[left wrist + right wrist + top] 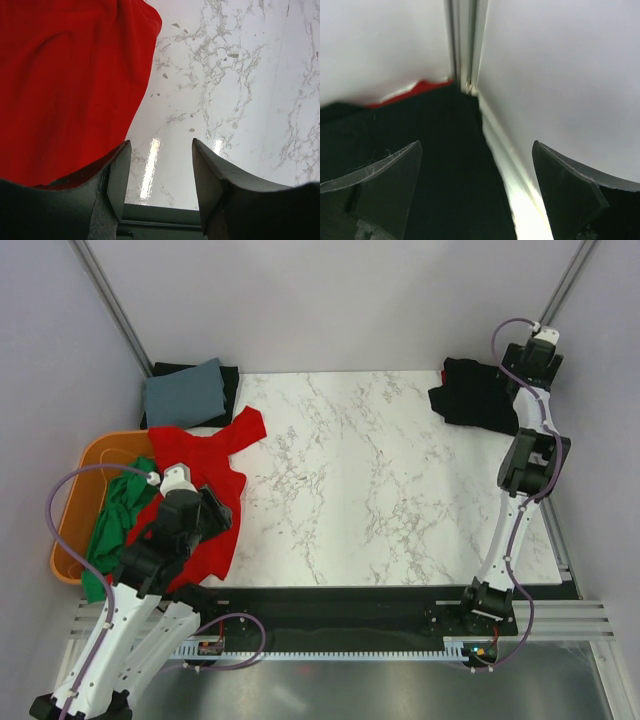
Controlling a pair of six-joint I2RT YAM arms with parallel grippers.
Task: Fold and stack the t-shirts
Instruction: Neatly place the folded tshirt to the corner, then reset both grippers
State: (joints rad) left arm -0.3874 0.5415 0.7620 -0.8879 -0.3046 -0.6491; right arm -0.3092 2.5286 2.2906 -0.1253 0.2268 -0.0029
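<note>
Top external view showed the white marble-patterned tabletop [380, 490] bare across its middle, giving wide working room between the left and right edges. The red cloth t-shirt [205, 455] lay unfolded at the left edge, part of it draped over the orange plastic tub [92, 455]. The black cloth t-shirt [475, 395] lay folded at the far-right corner, close to the enclosure walls. A grey-blue t-shirt [185, 395] lay folded on a second black garment [228, 373] at the far-left corner, and this was judged one of two stacks begun. The green t-shirt [115, 525] lay crumpled in the tub. Judged progress: about midway. The red and the green shirts awaited folding. The left gripper [160, 145] hung just beside the red shirt's edge, jaws apart, holding nothing. The right gripper [476, 145] stood above the black shirt, jaws spread wide and empty.
</note>
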